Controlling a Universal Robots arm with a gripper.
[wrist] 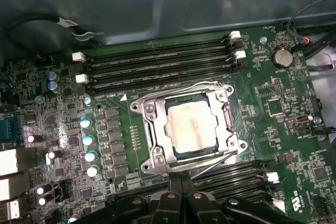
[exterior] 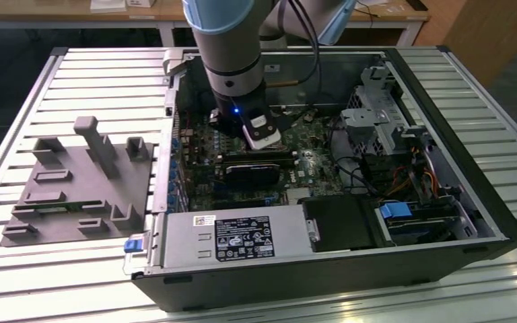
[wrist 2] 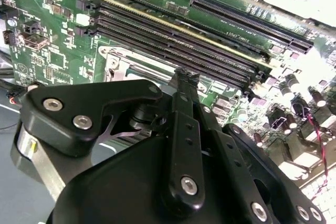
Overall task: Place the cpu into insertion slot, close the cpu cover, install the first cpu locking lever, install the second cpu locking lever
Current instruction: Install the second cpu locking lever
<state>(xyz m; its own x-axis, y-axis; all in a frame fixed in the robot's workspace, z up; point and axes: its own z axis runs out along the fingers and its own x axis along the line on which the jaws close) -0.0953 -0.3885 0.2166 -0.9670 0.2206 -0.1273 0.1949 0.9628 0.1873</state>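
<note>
The gripper (wrist: 181, 186) is seen with its fingers drawn together, tips touching, and nothing is held between them; in the second wrist view the fingers (wrist 2: 185, 85) are seen pressed into one narrow black blade. The tips are poised just above the near edge of the socket, close to one of the wire locking levers (wrist: 207, 165), though contact with it cannot be made out.

The arm (exterior: 227, 54) is held nearly vertical above the open computer case (exterior: 330, 269), reaching straight down onto the motherboard (wrist: 273, 108), with the wrist directly over the board's middle in the exterior view.

Just beyond the fingertips the cpu (wrist: 190, 127) is seen seated flat in the insertion slot (wrist: 231, 129), silvery top facing up; it is square, so no long axis is presented, and its edges are slightly skewed against the memory slots. The cpu cover (wrist: 157, 129) is laid down around it, framing the chip through its cutout. The lever nearest the gripper is angled out from the socket's corner, not lying flush along the frame; a second lever (wrist: 202, 84) is curved along the far edge.

Farther from the gripper, past the socket, four memory slots (wrist: 157, 64) are run across the board, and behind them the grey case wall (wrist: 157, 3) is seen.
</note>
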